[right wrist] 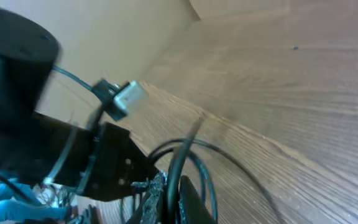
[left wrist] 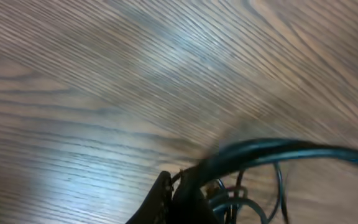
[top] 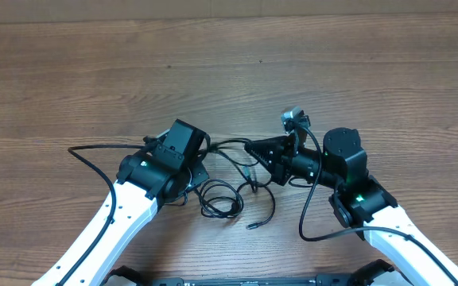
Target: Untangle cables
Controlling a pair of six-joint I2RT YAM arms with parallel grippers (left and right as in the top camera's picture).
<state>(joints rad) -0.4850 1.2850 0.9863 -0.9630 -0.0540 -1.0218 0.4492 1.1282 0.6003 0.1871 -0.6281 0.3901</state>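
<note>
Jaws tight: left jaws and right jaws each pinch a strand of the cables [top: 217, 205], loops sprawling between them on the tabletop [top: 213, 63].

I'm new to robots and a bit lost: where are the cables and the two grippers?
cables [top: 213, 213], overhead view, lower edge of the loop.
left gripper [left wrist: 174, 190], left wrist view, between the fingertips.
right gripper [right wrist: 169, 196], right wrist view, between the fingertips.

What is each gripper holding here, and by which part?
Each appears to pinch a strand of the cables mid-cord, not at a plug: left gripper at the tangle's left edge, right gripper at its upper right.
</note>
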